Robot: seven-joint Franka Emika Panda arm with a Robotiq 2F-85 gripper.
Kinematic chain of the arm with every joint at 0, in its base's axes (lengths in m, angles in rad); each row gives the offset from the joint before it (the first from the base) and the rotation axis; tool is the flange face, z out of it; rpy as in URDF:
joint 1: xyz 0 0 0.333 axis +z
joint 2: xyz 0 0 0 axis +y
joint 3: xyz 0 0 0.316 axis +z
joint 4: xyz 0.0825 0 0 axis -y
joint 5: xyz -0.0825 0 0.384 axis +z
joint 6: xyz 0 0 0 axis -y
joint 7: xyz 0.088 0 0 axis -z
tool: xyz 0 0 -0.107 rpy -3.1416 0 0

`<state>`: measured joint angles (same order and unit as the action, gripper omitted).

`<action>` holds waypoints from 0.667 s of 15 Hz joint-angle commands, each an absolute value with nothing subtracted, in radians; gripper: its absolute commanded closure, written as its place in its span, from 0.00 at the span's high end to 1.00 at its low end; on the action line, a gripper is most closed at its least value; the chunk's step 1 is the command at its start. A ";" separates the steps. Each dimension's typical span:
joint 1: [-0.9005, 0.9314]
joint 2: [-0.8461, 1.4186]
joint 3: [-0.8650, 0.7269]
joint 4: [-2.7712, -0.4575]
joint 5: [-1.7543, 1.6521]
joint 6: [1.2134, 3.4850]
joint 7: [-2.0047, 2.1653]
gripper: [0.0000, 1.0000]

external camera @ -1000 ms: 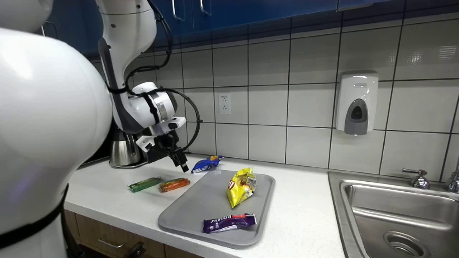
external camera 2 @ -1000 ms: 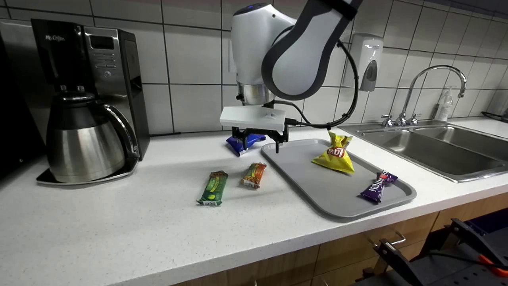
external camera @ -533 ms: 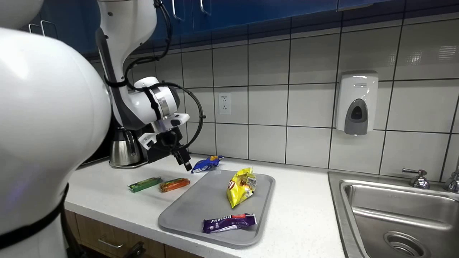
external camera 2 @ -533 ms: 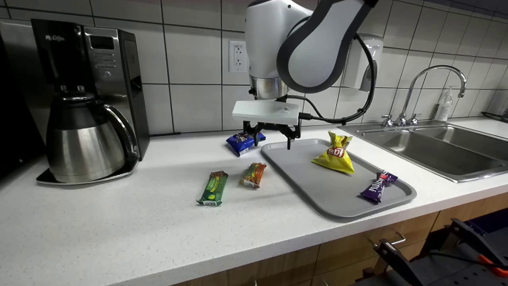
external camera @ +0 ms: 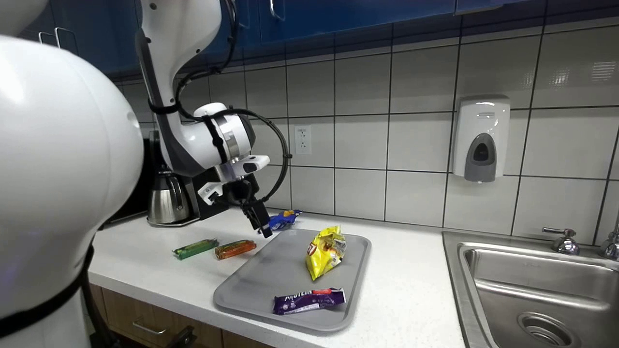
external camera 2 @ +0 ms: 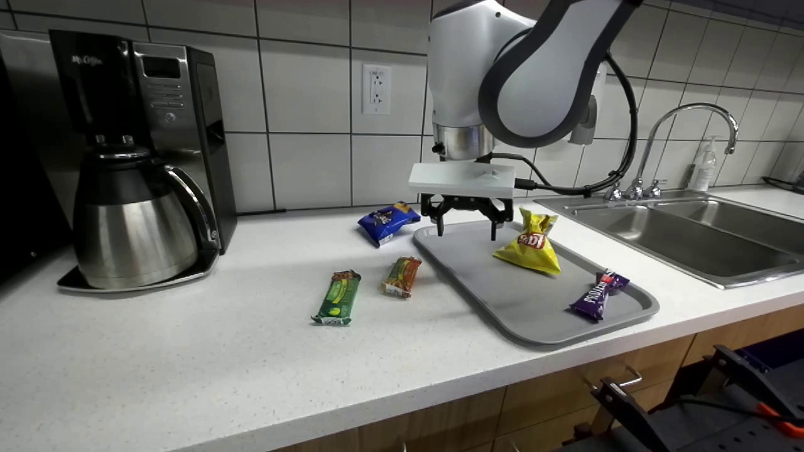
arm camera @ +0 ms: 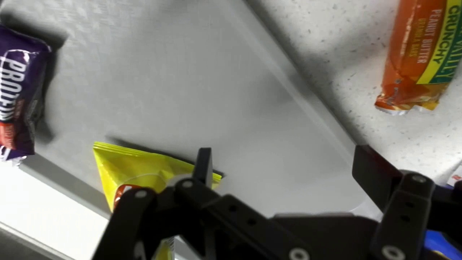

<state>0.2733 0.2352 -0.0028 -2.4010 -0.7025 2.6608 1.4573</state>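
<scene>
A: Is the end effector [external camera 2: 467, 233] holding anything?

B: No. Its fingers stand spread and empty above the gray tray [external camera 2: 527, 309], with no contact that I can make out.

A: What lies about it?

B: The yellow snack bag [external camera 2: 531, 250], on the tray to one side; the blue snack bag [external camera 2: 387, 223], on the table [external camera 2: 220, 358] just beside the tray, to the other.

A: So where's the risk?

B: In the wrist view one finger overlaps the yellow snack bag and the other crosses the tray's rim. If it drops straight from here, my guess is the first could knock the bag and the second land on the rim, tilting or sliding the tray.

A: Enough to disturb the purple protein bar [external camera 2: 597, 297]?

B: Possibly, since it rests on the same tray. And a low sideways sweep could catch the orange peanut butter granola bar [arm camera: 415, 57] on the table; its slick wrapper would likely skid.
</scene>
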 commanded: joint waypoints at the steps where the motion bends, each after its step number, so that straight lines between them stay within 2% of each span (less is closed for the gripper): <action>1: 0.217 0.178 -0.005 -2.462 -0.684 2.671 1.363 1.00; 10: 0.136 0.120 -0.042 -2.536 -0.683 2.683 1.265 1.00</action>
<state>0.1669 0.1796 -0.0392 -2.4836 -0.7024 2.6664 1.3187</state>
